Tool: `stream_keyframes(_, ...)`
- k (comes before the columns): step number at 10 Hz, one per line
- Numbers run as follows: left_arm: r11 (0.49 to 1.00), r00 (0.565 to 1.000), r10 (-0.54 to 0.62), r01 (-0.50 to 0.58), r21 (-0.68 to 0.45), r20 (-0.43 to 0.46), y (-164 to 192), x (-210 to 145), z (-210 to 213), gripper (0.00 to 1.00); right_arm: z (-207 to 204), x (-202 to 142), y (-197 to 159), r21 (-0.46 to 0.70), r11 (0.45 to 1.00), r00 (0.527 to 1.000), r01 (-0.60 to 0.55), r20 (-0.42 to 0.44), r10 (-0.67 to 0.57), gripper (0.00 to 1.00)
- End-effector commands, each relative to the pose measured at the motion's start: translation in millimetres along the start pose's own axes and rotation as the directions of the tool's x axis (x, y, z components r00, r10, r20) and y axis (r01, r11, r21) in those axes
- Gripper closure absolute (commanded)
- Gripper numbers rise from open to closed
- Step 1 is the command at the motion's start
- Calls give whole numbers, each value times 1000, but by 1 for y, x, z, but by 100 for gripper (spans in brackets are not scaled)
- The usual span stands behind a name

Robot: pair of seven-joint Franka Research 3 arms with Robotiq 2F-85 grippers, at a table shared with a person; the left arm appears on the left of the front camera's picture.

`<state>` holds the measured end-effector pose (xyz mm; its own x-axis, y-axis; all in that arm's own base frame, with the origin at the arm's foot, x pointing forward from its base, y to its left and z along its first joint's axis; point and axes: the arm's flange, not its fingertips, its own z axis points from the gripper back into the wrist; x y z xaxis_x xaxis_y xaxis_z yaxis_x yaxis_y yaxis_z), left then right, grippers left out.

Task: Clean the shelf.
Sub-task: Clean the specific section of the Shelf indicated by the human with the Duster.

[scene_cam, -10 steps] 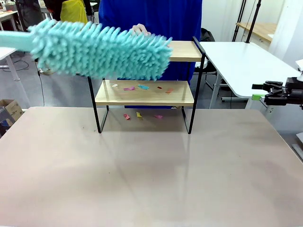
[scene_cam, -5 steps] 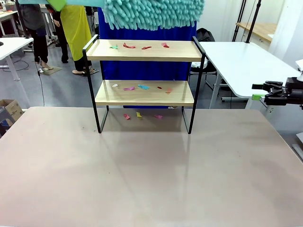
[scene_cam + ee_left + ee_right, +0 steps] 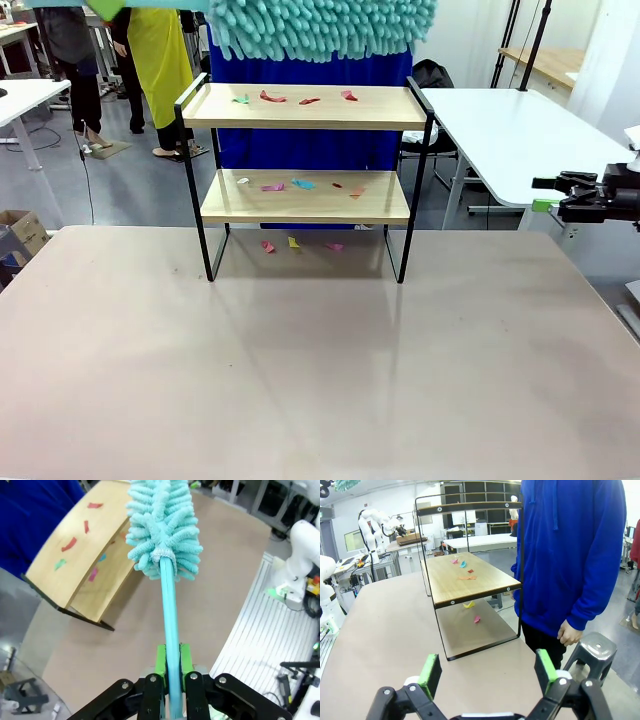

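- Holding the teal duster (image 3: 162,525) by its handle (image 3: 169,625): my left gripper (image 3: 171,661) was clenched on that handle, a green pad pressed to each side.
- Duster head sat at the top edge of the front frame, above the shelf (image 3: 385,122) and clear of the top board (image 3: 380,105). No contact, as far as I could tell.
- Shelf stood upper centre of the front frame, at the far side of the table (image 3: 300,380), with a person (image 3: 570,555) in blue right behind it.
- My right gripper (image 3: 487,672) was spread wide with nothing between the fingers, off at the right edge of the front frame, well apart from the shelf.
- Progress, my read: barely begun. Coloured paper scraps (image 3: 272,97) lay along the top board, more on the lower board (image 3: 230,208), and a few on the table under the rack.
- Left to do: sweep the top board, then the lower one. Lower tier looked tighter for a head this bulky. The scraps under the rack probably need clearing too.
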<state>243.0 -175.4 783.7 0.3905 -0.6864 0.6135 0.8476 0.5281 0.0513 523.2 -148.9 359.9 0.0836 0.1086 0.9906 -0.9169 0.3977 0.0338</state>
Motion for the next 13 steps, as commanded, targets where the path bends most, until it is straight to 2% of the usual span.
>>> stream_keyframes(1,988,992,129,-129,84,-1,-23,46,-30,87,-1,5,0,-7,1000,1000,11,-20,-11,0)
stream_keyframes(2,971,979,203,-204,121,20,-29,73,-49,87,-1,5,0,-7,1000,1000,11,-20,-11,0)
stream_keyframes(3,955,961,272,-276,110,51,-29,94,-66,87,-1,5,0,-7,1000,1000,11,-20,-11,0)
stream_keyframes(5,893,897,433,-441,97,93,-37,135,-98,87,-1,5,0,-7,1000,1000,11,-20,-11,0)
stream_keyframes(6,845,855,511,-518,132,91,-46,155,-113,87,-1,5,0,-7,1000,1000,11,-20,-11,0)
stream_keyframes(8,762,797,585,-604,236,149,-62,193,-139,87,-1,5,0,-7,1000,1000,11,-20,-11,0)
stream_keyframes(9,727,769,618,-639,252,166,-68,205,-152,87,-1,5,0,-7,1000,1000,11,-20,-11,0)
stream_keyframes(11,692,741,632,-672,265,228,-72,218,-179,87,-1,5,0,-7,1000,1000,11,-20,-11,0)
stream_keyframes(13,677,736,629,-677,287,251,-72,217,-205,87,-1,5,0,-7,1000,1000,11,-20,-11,0)
